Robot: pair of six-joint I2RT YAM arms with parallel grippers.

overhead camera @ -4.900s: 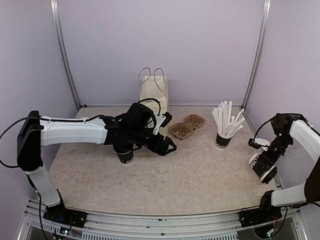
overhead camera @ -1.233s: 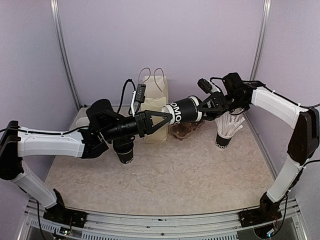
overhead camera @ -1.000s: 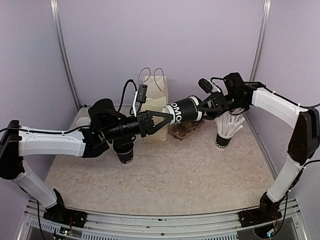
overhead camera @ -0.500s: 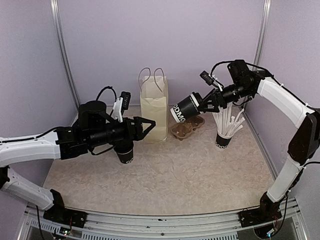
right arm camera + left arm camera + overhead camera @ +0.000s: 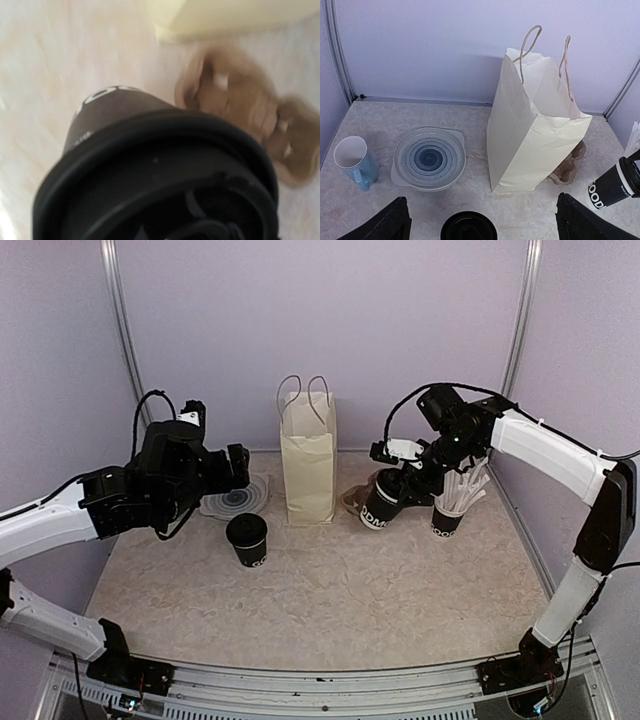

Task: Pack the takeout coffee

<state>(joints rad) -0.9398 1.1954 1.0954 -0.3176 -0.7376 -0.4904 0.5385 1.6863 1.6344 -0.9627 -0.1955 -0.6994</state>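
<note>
One takeout coffee cup (image 5: 246, 540), black with a lid, stands on the table left of the paper bag (image 5: 308, 465). Its lid (image 5: 468, 229) shows at the bottom of the left wrist view, between my spread fingers (image 5: 390, 222). My left gripper (image 5: 238, 468) is open and empty, raised above the plate. My right gripper (image 5: 403, 478) is shut on the second takeout coffee cup (image 5: 381, 505), which tilts low over the cardboard cup carrier (image 5: 352, 502). That cup's lid (image 5: 160, 190) fills the right wrist view, with the carrier (image 5: 250, 107) just beyond it.
A blue-patterned plate (image 5: 429, 158) and a small blue cup (image 5: 352, 160) sit at the back left. A black cup of white straws (image 5: 447, 510) stands right of the carrier. The bag (image 5: 535, 135) stands upright with its handles up.
My left gripper opened and drew back to the left, away from the bag. My right arm swung its cup down from beside the bag's top to just over the carrier.
</note>
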